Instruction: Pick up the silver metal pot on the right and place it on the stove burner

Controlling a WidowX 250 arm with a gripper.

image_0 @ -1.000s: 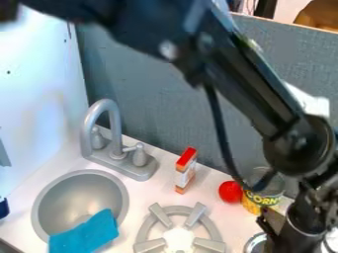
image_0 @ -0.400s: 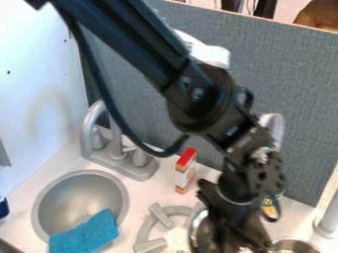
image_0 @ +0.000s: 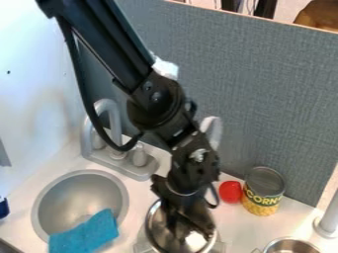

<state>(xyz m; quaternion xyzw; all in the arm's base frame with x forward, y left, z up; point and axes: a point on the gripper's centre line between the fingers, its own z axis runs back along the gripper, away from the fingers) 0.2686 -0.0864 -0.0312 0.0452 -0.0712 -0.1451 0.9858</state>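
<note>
One shiny metal pan (image_0: 157, 230), gripped in the black jaws (image_0: 190, 223), shifted across the worktop (image_0: 239, 228) away from the can (image_0: 264, 190), now over the grey burner (image_0: 141, 246), transfer seemingly near complete, contact unclear.

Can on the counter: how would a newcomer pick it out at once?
Follow the grey panel down to the counter, right of centre. The can stands upright there, grey on top with yellow lower down; its neighbour, the round object, is smaller and plain red.
</note>
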